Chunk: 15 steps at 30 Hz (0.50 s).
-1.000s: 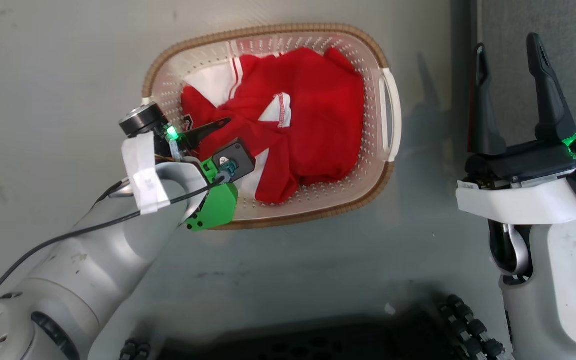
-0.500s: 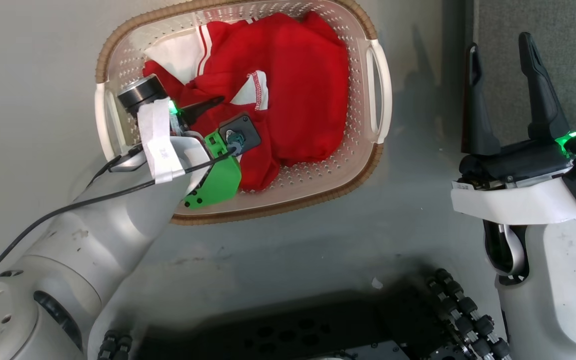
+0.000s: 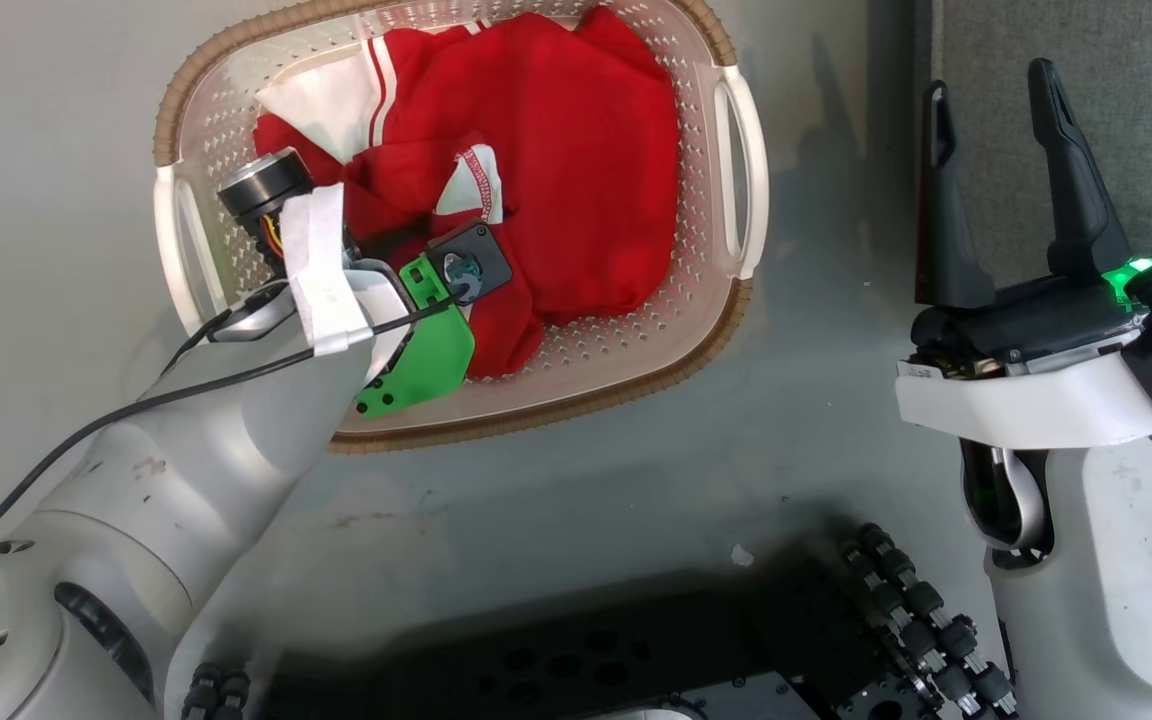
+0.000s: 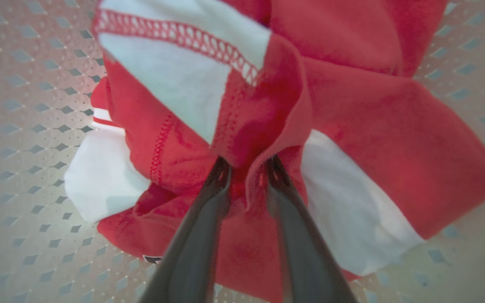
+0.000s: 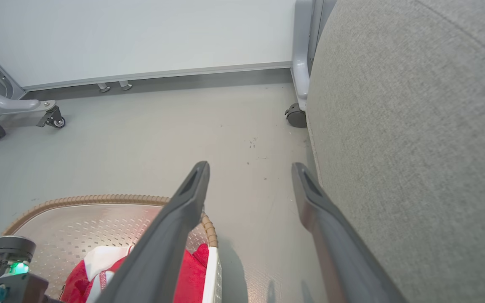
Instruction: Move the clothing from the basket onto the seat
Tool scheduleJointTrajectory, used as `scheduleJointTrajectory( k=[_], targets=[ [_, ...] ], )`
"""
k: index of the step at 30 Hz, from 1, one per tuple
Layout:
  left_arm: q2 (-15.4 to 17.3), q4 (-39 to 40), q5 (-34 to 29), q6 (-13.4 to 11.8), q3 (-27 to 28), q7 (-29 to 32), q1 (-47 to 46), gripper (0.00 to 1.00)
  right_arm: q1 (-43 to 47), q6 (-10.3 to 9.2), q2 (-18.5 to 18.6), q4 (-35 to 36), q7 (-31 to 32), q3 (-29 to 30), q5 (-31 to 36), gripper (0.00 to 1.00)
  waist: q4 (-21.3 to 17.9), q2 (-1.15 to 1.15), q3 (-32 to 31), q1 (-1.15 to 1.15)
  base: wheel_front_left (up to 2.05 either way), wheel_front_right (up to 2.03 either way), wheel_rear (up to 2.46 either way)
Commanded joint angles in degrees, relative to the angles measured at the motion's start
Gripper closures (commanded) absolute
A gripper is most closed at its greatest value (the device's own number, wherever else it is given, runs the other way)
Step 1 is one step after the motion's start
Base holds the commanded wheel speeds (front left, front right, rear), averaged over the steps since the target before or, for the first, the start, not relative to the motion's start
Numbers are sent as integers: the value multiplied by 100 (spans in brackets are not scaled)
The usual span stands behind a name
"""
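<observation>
The clothing (image 3: 556,170) was heaped inside the basket (image 3: 536,415), which was set on the floor (image 3: 836,450). The left gripper (image 4: 246,166) was seen down inside the basket, with a red fold of the clothing pinched between its nearly closed fingers (image 4: 200,227). The right gripper (image 3: 988,80) was held spread wide and empty above the floor, apart from the basket and just beside the seat (image 5: 415,126).
</observation>
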State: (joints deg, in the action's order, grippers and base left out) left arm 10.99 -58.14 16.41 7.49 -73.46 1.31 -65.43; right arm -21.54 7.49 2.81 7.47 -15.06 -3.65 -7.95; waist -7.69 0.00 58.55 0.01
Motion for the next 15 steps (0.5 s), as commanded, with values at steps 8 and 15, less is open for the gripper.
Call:
scheduleJointTrajectory(
  k=[8,15],
  targets=[
    [103,227,254,-2,6,-381,227,100,51,0,14,-132,-18,3,-34,0,113,0,-345,-1,0,0,0],
    [217,152,783,-2,6,-1162,692,100,208,0,16,-317,-19,-107,8,0,192,0,-1214,-1,0,0,0]
  ],
)
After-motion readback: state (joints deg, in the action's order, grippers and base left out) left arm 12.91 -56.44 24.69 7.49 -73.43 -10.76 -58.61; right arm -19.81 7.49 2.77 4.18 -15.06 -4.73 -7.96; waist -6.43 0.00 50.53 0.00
